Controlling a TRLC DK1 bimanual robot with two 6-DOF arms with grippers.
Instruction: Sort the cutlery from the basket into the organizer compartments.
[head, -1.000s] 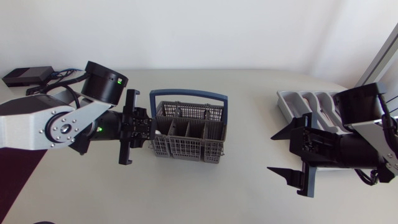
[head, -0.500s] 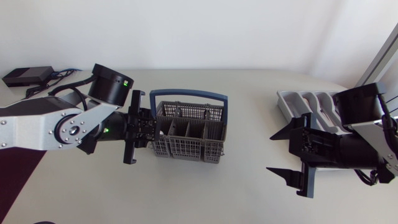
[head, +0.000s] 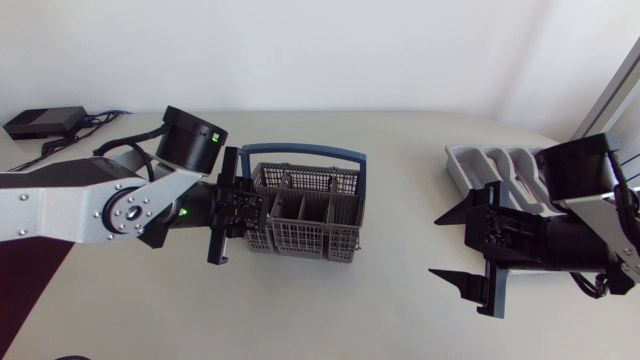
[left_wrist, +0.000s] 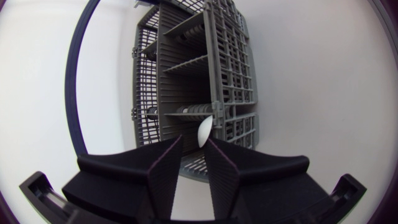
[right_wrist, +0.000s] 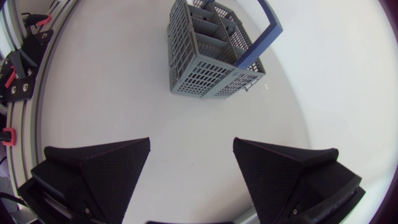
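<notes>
On the counter (head: 400, 285), with the basket (head: 300, 238) well apart from the organizer (head: 478, 160) and my right jaws (right_wrist: 192, 142) gaping wide, my left jaws (left_wrist: 194, 140), barely apart at a white cutlery tip (left_wrist: 205, 132) in the basket, may shove the basket rather than grip.

The grey lattice basket (head: 300, 225) stood upright with its blue handle (head: 305, 152) raised and its inside split into compartments. A white spoon (left_wrist: 205, 132) poked up, bowl first, at one end of the basket. The grey organizer (head: 478, 163) lay well apart on the basket's right, partly hidden.
</notes>
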